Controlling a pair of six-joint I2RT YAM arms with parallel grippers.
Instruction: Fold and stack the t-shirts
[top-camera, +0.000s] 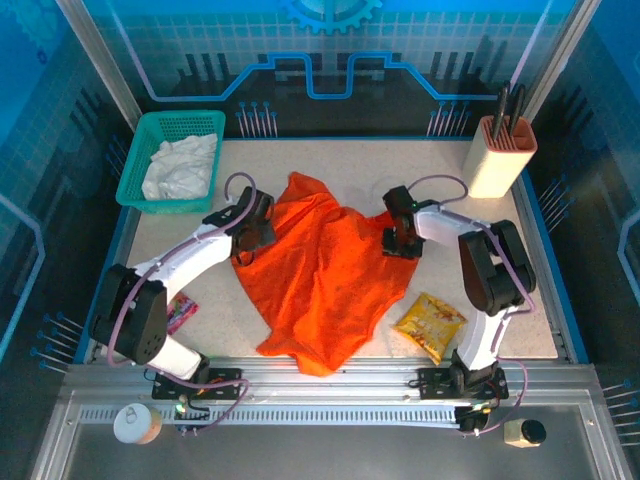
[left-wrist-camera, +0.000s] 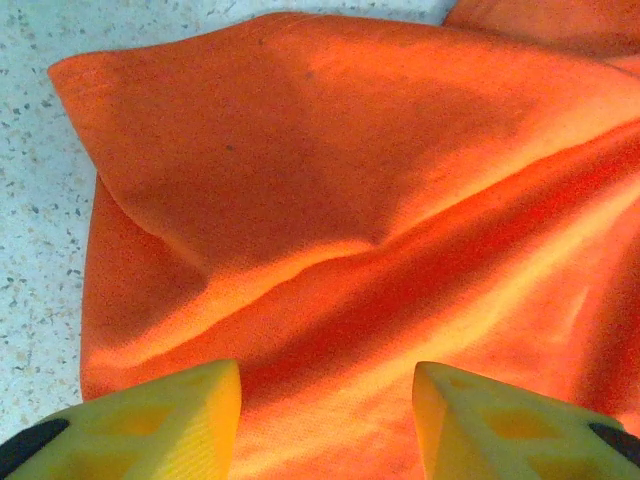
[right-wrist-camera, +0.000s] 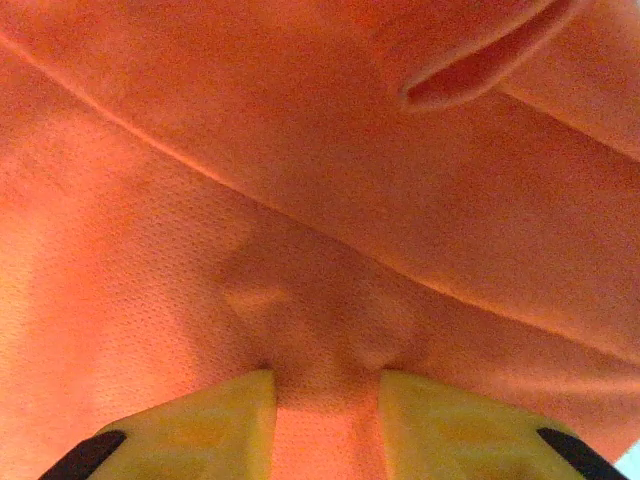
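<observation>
**Desk:** What's your count on the table?

**Me:** I count two shirts. The orange t-shirt (top-camera: 320, 270) is out on the table (top-camera: 330, 160), in the middle between my arms. The white t-shirt (top-camera: 180, 165) is balled up in the green basket (top-camera: 185, 120) at the far left corner. There are two packets: a yellow snack packet (top-camera: 431, 325) near the right arm's base and a small pink packet (top-camera: 182, 313) beside the left arm. One beige holder (top-camera: 497, 160) with dark tools stands at the far right corner.

**Desk:** How much room have you got?

**Me:** I've got a bare strip along the far side between basket and holder. The orange shirt's near hem runs right up to the table's near edge. The yellow packet lies just beside the shirt's right side, not on it.

**Desk:** And the grippers?

**Me:** My left gripper (left-wrist-camera: 325, 375) sits at the shirt's left edge. Its yellow fingers (left-wrist-camera: 180, 410) are spread apart above the cloth with nothing between them, and speckled tabletop shows to their left. My right gripper (right-wrist-camera: 325, 378) is on the shirt's right side. Its fingers (right-wrist-camera: 220, 410) stand closer together, but still apart over the orange fabric.

**Desk:** What shape is the shirt in?

**Me:** It's crumpled rather than flat. Long diagonal ridges cross it, and one corner points toward the far side. Up close I see a fine mesh knit and a loose hemmed fold.
</observation>
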